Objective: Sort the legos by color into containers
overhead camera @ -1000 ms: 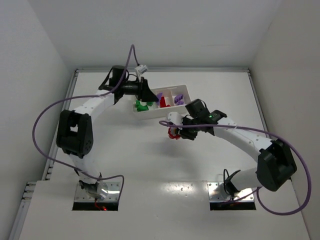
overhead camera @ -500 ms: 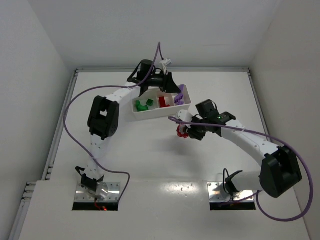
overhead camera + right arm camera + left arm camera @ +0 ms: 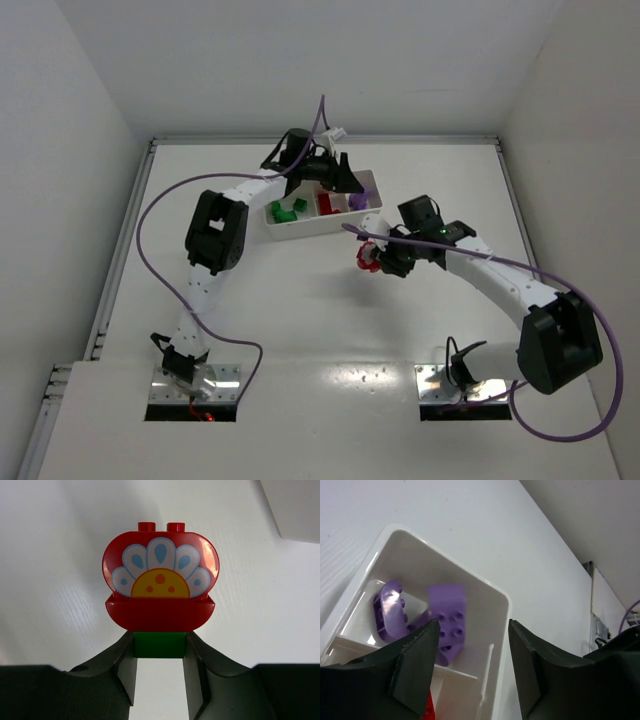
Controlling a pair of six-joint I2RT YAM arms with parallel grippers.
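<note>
Across a white table [image 3: 260,310], seen from above, the left arm [image 3: 215,235] arches from the near edge to a long white tray [image 3: 300,228] at the back middle. Green bricks [image 3: 285,210] lie in the tray's left compartment, red bricks [image 3: 327,204] in the middle one and purple bricks [image 3: 358,200] in the right one. The left claw [image 3: 472,665] hangs over that right compartment with its fingers apart and nothing between them. Its own camera looks past them onto three purple bricks, one of them just let go and still dropping onto the others. Just in front of the tray's right end and apart from it, over bare table, the right claw [image 3: 160,647] is clamped on a green brick [image 3: 160,641] — the bottom of a clump [image 3: 160,590]. Above the green piece sits a curved red brick [image 3: 160,615], topped by a rounded red one printed with a flower.
</note>
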